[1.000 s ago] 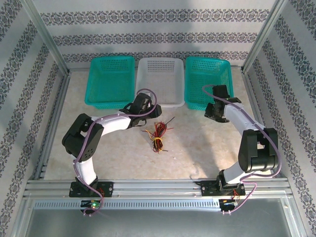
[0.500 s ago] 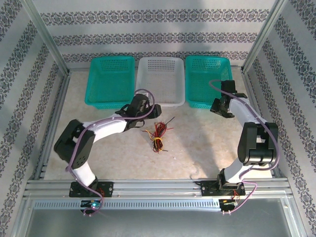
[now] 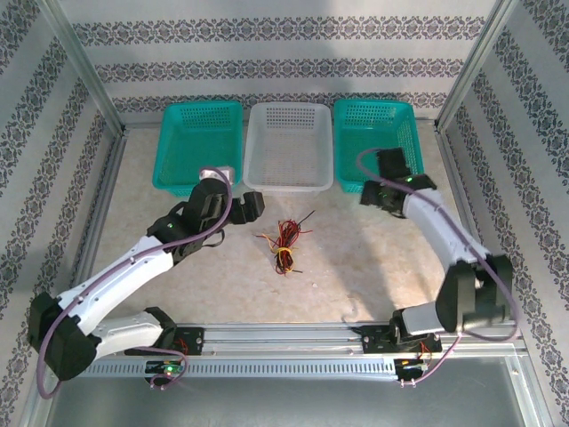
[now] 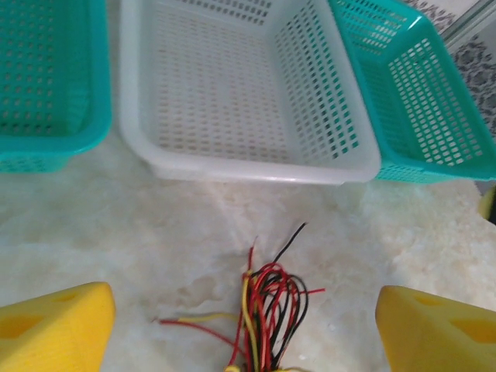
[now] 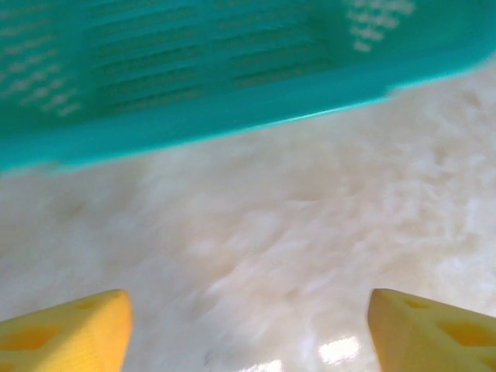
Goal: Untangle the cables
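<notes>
The cables (image 3: 284, 242) lie in one small bunch on the counter (image 3: 356, 267), near the middle of the picture from above. They are red, yellow and black, all mixed up together. One black end sticks out toward the upper right. Nothing is holding them.

Along the top of the counter stand three baskets in a row: the left green basket (image 3: 203, 106), the white basket (image 3: 286, 108) and the right green basket (image 3: 372, 105). The bunch is a little below the white one.

The left fingers (image 4: 54, 333) are yellow and stand wide apart, one in the lower left corner and one in the lower right corner of the left wrist picture. The bunch sits at the bottom middle there, with bare counter on each side of it. From above, the left arm (image 3: 133, 267) comes in from the lower left, and its end is just left of the bunch.

The right fingers (image 5: 62, 329) are wide apart too, with bare counter between them. That picture is blurry, and the right green basket runs across its top. From above, the right arm (image 3: 444, 231) ends in front of that basket, well apart from the cables
</notes>
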`<state>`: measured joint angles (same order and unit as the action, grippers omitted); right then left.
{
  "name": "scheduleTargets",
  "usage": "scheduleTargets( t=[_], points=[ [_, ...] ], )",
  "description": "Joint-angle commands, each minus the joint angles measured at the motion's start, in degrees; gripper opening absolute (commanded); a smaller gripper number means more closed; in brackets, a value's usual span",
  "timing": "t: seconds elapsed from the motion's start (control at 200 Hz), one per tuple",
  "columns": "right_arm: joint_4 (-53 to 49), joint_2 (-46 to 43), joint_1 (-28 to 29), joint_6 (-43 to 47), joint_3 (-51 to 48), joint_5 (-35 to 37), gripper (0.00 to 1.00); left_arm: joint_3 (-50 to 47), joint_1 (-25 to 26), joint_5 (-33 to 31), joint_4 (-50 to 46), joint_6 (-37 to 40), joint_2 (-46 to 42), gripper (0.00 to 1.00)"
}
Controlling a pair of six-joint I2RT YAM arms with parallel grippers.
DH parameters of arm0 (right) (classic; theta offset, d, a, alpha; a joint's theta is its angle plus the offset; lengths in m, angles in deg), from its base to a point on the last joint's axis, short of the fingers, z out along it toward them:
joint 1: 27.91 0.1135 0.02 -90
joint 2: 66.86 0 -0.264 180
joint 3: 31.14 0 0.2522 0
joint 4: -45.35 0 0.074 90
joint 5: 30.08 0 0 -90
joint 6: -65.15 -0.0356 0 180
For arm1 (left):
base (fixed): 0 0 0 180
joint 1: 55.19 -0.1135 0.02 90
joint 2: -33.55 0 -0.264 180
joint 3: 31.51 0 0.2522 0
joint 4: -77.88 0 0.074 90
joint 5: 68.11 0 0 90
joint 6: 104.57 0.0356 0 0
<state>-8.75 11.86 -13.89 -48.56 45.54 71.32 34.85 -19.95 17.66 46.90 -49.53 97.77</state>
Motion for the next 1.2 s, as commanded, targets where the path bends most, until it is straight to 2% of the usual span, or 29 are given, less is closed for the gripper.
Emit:
scheduleTargets(
  t=[0.0, 0.045, 0.11, 0.2, 0.305, 0.41, 0.51, 0.57, 0.665, 0.775, 0.875, 0.934, 1.059, 1.194],
  points=[
    [-2.2, -5.2, 13.1, -5.1, -3.6, 3.4, 0.84, -1.8, -1.2, -1.2, -7.0, -0.3, -1.5, 0.89],
    [0.7, -6.6, 17.3, -9.1, -5.3, -1.3, 0.83, -2.1, -1.7, -0.3, -7.1, -1.1, -1.7, 0.89],
    [7.9, -7.1, 21.4, -14.5, -8.6, -12.0, 0.79, -2.3, -2.5, 1.3, -7.2, -2.6, -1.6, 0.92],
    [14.5, -4.2, 27.2, -18.1, -10.2, -18.3, 0.67, -2.3, -3.5, 3.7, -7.2, -3.9, -1.2, 0.93],
    [15.2, 0.8, 31.6, -19.3, -8.4, -18.1, 0.63, -2.7, -4.0, 6.1, -7.2, -4.7, -1.0, 0.93],
    [15.2, 6.3, 31.9, -20.9, -6.9, -21.0, 0.51, -3.4, -4.4, 7.2, -6.9, -5.2, -1.1, 0.92],
    [13.0, 8.4, 32.7, -21.1, -5.7, -19.4, 0.47, -3.5, -4.8, 7.2, -7.5, -5.2, -1.3, 0.92],
    [11.6, 9.1, 32.7, -21.2, -5.4, -18.5, 0.39, -3.8, -5.1, 7.3, -7.5, -5.4, -1.6, 0.91],
    [9.7, 9.3, 32.6, -20.3, -5.4, -16.0, 0.33, -4.5, -5.4, 7.7, -6.9, -5.6, -1.6, 0.92],
    [8.6, 9.7, 31.4, -18.8, -5.0, -14.9, 0.32, -5.0, -5.8, 8.4, -6.2, -6.1, -1.0, 0.91],
    [8.4, 10.9, 30.6, -16.7, -3.8, -15.7, 0.41, -5.2, -5.9, 9.2, -5.6, -6.2, -0.3, 0.90],
    [7.7, 11.9, 30.7, -15.7, -2.7, -15.4, 0.41, -5.3, -5.9, 9.5, -5.6, -6.3, -0.2, 0.90],
    [6.7, 13.6, 30.6, -14.6, -1.3, -15.0, 0.29, -5.6, -6.0, 9.5, -5.6, -6.1, -0.3, 0.90],
    [6.1, 13.4, 30.6, -13.8, -0.8, -14.5, 0.04, -5.8, -6.2, 10.4, -5.6, -5.9, 0.0, 0.91]
  ],
)
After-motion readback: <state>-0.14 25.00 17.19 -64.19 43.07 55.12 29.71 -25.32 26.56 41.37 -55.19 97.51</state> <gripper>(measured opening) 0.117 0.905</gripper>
